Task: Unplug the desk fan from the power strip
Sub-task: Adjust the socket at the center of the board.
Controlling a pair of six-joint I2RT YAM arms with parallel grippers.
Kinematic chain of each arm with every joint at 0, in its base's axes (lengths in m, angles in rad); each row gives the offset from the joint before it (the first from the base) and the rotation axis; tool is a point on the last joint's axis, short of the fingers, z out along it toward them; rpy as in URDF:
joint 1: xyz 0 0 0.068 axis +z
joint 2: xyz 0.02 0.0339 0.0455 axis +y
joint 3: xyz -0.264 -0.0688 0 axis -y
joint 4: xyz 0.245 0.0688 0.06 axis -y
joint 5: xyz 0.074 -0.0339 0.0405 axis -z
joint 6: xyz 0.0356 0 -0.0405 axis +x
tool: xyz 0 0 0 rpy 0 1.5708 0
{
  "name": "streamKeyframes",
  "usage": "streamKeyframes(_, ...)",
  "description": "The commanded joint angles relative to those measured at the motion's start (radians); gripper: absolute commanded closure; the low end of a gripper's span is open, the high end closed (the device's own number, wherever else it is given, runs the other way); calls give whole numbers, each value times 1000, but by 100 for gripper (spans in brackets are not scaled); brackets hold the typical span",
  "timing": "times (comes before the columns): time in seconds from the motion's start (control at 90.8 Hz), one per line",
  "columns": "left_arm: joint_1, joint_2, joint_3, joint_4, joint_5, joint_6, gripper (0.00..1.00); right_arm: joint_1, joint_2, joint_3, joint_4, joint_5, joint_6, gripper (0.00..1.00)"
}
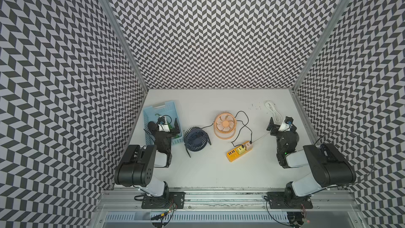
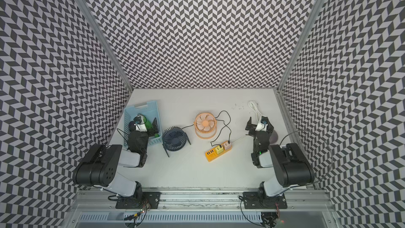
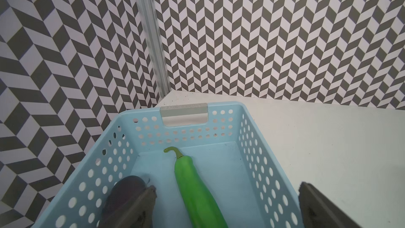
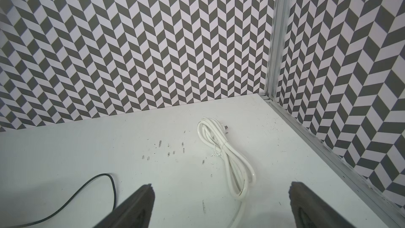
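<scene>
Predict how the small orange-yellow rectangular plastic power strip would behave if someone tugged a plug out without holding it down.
The orange-yellow power strip would probably slide or lift when tugged: it looks small and lies loose on the smooth white table. Its thin white cord looks flexible, so it likely anchors little. The hard casing should stay stiff.
</scene>
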Motion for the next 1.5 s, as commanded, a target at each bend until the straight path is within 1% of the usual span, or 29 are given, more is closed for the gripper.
streamKeyframes(0.0, -2, -10, 6, 20, 5, -7, 0, -3, -17, 13, 26, -6, 3, 0)
streamKeyframes(0.793, -1, -19, 9, 14, 11, -6, 0, -2, -19, 11, 34, 1, 4, 1)
streamKeyframes(0.837, -2, -40, 33, -45, 13, -5, 0, -2, -27, 6, 52, 1, 1, 1)
streamKeyframes(0.881, -4, -75, 90, -182, -3, -12, 0, -3, -40, 7, 39, -4, -2, 1)
streamKeyframes(0.914, -3, -94, 141, -286, -36, -25, 0, -2, -48, 10, 30, -11, -11, 1)
streamKeyframes(0.969, 2, -120, 205, -406, -57, -38, 0, 1, -90, 27, -16, 7, -12, 0)
streamKeyframes(1.024, 4, -146, 252, -462, -59, -43, 0, 1, -145, 73, -164, 40, 12, 1)
streamKeyframes(1.08, 4, -179, 280, -485, -57, -63, 0, -1, -191, 142, -333, 31, 24, 1)
streamKeyframes(1.135, 8, -213, 302, -503, -37, -97, 0, -3, -223, 202, -439, 18, 55, 0)
streamKeyframes(1.19, 13, -243, 326, -529, -8, -142, 0, -3, -260, 244, -501, 4, 87, 0)
streamKeyframes(1.223, 16, -254, 343, -551, 3, -212, 0, -2, -283, 271, -547, 1, 124, 1)
streamKeyframes(1.267, 24, -267, 378, -615, 4, -340, 0, -2, -311, 308, -625, 13, 223, 0)
streamKeyframes(1.311, 35, -278, 412, -689, 15, -481, 0, -2, -342, 354, -742, 50, 368, 1)
streamKeyframes(1.344, 49, -283, 436, -732, 51, -546, 0, -4, -361, 390, -859, 82, 527, 0)
streamKeyframes(1.366, 58, -286, 445, -740, 98, -563, 0, -11, -369, 404, -916, 86, 588, 0)
streamKeyframes(1.388, 64, -285, 450, -737, 142, -568, 0, -20, -379, 410, -942, 60, 631, 1)
streamKeyframes(1.399, 66, -286, 452, -736, 162, -570, 0, -26, -382, 410, -946, 26, 637, 1)
streamKeyframes(1.454, 64, -288, 468, -745, 249, -577, 0, -53, -397, 407, -934, -109, 641, 1)
streamKeyframes(1.487, 58, -291, 475, -758, 289, -576, 0, -55, -403, 411, -940, -160, 649, 0)
